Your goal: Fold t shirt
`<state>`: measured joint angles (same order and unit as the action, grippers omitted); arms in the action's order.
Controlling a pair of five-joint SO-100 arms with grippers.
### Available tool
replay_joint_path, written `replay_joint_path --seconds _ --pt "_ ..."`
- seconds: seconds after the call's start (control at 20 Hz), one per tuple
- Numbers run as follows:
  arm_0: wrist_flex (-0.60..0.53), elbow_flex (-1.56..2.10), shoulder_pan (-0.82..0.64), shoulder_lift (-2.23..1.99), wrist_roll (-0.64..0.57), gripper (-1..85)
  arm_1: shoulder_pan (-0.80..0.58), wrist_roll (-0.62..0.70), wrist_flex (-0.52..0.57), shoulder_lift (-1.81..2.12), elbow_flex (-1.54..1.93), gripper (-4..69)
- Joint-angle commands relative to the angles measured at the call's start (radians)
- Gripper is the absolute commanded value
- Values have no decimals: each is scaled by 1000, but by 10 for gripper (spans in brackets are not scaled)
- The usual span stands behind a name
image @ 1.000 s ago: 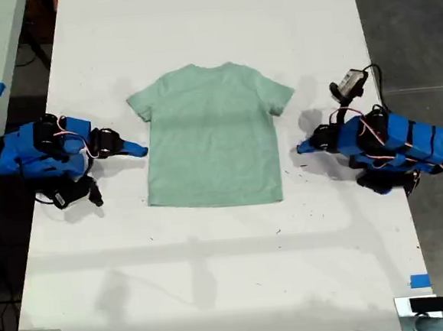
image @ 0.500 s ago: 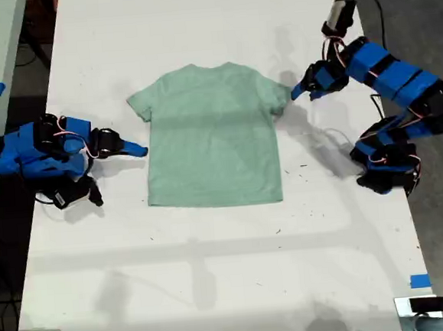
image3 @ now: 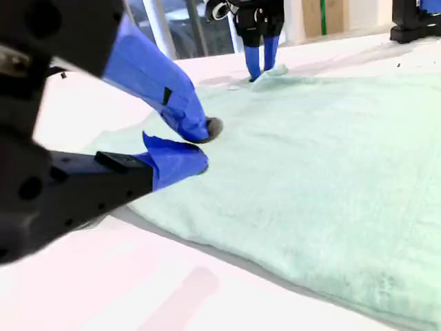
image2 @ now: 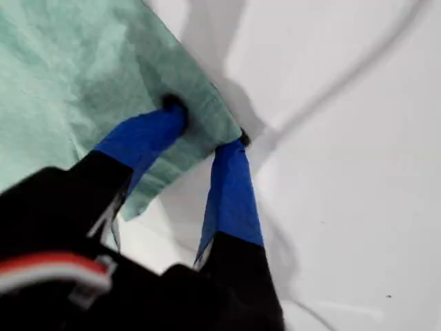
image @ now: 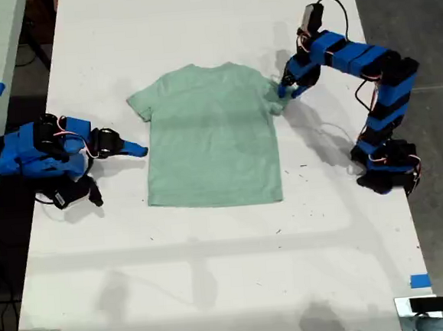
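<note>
Shirt: the t shirt (image: 210, 135) lies flat and face up in the middle of the white table (image: 216, 288), neck away from the camera in the exterior view.
First claw: my first gripper (image2: 207, 131) is down at the sleeve on the exterior view's right. Its two blue fingers are spread, one finger (image2: 148, 134) on top of the cloth and the other at the sleeve's edge. It is not pinching yet.
Second claw: my second gripper (image3: 200, 148) rests low near the shirt's other side, on the exterior view's left. Its tips are close together with a small gap, and hold nothing.
Step now: I think it is grabbing the sleeve to begin the fold.
How to do it well: get the lower finger under the sleeve edge, then squeeze so only that layer is caught.
Watch out: if the claw pushes sideways, the cloth may bunch up.
Next: probably lift a little and carry the sleeve over toward the shirt's middle.
</note>
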<state>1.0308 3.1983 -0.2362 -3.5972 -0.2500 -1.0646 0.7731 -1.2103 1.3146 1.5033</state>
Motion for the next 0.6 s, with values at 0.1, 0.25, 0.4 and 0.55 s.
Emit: replay_joint_path --seconds 0.1,0.25,0.4,0.55 --pt "2 8 17 -8 -5 29 67 -17 -34 164 -25 16" --pt "2 8 17 -8 -5 29 275 -40 -72 339 -138 16" --pt "2 8 17 -8 -5 29 492 -38 -25 359 -225 17" --pt "2 8 17 -8 -5 29 617 -48 64 287 -221 17"
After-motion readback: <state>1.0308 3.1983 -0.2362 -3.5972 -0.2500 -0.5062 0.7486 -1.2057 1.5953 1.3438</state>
